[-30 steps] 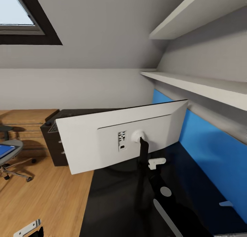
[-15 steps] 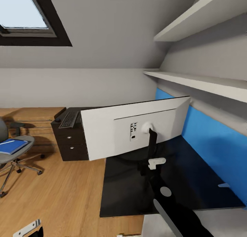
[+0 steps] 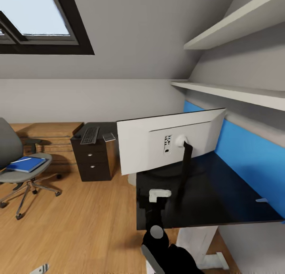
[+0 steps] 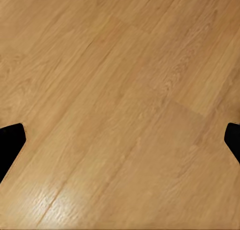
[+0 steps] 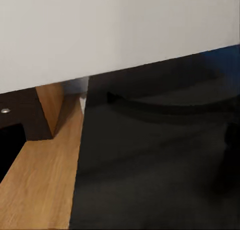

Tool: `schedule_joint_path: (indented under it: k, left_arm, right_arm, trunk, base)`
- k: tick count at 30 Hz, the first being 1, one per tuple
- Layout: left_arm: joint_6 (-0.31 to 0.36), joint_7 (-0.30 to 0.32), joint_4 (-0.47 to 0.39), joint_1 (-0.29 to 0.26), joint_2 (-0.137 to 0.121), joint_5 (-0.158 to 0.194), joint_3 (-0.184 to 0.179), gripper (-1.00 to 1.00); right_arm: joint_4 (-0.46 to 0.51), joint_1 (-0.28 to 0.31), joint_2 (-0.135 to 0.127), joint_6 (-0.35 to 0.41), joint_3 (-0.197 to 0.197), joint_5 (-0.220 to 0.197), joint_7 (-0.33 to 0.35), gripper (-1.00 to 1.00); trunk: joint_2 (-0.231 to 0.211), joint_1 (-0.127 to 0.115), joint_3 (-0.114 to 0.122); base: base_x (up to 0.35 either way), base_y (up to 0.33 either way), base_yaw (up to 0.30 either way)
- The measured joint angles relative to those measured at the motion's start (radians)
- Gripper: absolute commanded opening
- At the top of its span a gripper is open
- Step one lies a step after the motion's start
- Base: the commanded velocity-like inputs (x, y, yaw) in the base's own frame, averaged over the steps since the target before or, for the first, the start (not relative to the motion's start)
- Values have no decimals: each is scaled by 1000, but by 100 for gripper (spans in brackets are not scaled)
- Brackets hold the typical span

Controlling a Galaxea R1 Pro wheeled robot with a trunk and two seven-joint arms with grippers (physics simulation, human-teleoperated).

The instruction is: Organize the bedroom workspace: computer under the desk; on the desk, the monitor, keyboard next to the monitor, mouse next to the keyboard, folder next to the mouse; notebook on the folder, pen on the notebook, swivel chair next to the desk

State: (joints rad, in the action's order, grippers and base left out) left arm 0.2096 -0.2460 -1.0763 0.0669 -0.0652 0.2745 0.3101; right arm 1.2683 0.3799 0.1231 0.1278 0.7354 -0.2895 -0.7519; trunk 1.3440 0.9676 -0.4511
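The white-backed monitor (image 3: 170, 141) stands upright on the black desk (image 3: 221, 202), its stand (image 3: 185, 163) resting on the desk top. My right arm (image 3: 158, 226) hangs at the desk's near-left edge, apart from the monitor. My right gripper (image 5: 120, 150) is open over the desk, facing the monitor's back (image 5: 115, 30). The keyboard (image 3: 90, 135) lies on a dark drawer cabinet (image 3: 95, 163). A blue folder (image 3: 25, 163) sits on the grey swivel chair (image 3: 12, 175) at left. My left gripper (image 4: 120, 142) is open over bare wooden floor.
A small grey item (image 3: 108, 137) lies beside the keyboard on the cabinet. Shelves (image 3: 237, 95) run above the desk along a blue wall panel (image 3: 253, 159). A pale object (image 3: 132, 178) sits on the floor behind the desk's left edge. Wooden floor (image 3: 79, 218) stretches between chair and desk.
The camera has pulled back and turned left, bringing chair, folder and keyboard into view. My right arm has drawn back from the monitor's stand to the desk's near edge.
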Motion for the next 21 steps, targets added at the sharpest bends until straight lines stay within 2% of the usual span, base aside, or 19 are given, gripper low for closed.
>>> schedule_joint_path:
  k: [1,2,4,7,13,15,16,19,20,21]
  left_arm:
    - [0,0,1,0,0,0,0,100]
    - [-1,0,0,0,1,0,0,100]
    - [-1,1,0,0,1,1,0,100]
    - [-2,1,1,0,3,1,-1,100]
    - [-5,1,1,0,4,0,-3,100]
    - [-6,1,1,0,3,0,-3,100]
    - [-7,1,1,0,4,0,-3,100]
    - [-8,1,1,0,5,0,-5,100]
    - [-8,1,1,0,6,0,-9,100]
    - [-9,1,1,0,5,1,-32,100]
  right_arm:
    - [-28,1,42,0,5,22,-43,100]
    - [-41,1,51,1,8,37,-58,100]
    - [-77,3,51,5,17,90,-92,100]
    - [-93,7,51,9,21,121,-107,100]
    - [-98,9,51,-5,20,140,-117,100]
    - [-106,10,51,-40,21,142,-117,100]
    - [-128,10,51,-84,26,148,-116,100]
    - [-139,10,51,-100,41,155,-116,100]
    - [-144,10,51,-104,50,158,-116,100]
    - [-154,10,51,-113,62,161,-117,100]
  trunk:
    - [0,0,0]
    - [0,0,0]
    - [0,0,0]
    - [0,0,0]
    - [0,0,0]
    - [0,0,0]
    - [0,0,0]
    - [0,-1,0]
    - [0,-1,0]
    - [0,-1,0]
  base:
    - [-155,210,0]
    - [-147,206,0]
    - [-114,212,0]
    - [-56,222,0]
    - [-13,245,0]
    - [36,301,0]
    - [114,310,0]
    - [154,300,0]
    - [212,280,0]
    - [220,276,0]
